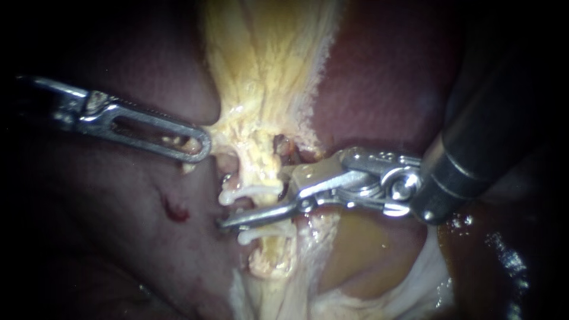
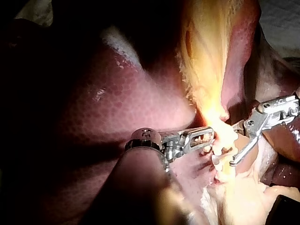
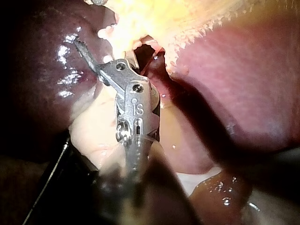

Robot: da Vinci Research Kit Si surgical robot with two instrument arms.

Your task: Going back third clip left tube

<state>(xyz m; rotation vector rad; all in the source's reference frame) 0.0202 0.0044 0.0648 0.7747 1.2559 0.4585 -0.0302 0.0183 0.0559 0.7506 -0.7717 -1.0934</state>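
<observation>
Liver (image 1: 118, 237) fills the left and upper right. The yellow gallbladder hangs down the centre. Right instrument (image 1: 255, 200) comes in from the right with its jaws parted and gripping nothing; the long lower jaw lies across the tube (image 1: 265, 172). Left instrument (image 1: 200, 145) comes in from the left, its jaws clamped on the edge of the gallbladder just beside the tube. Two white clips show on the tube: upper clip (image 1: 246, 192) above the right instrument's lower jaw, lower clip (image 1: 264, 234) just below it. Can't tell which tube is the left one.
</observation>
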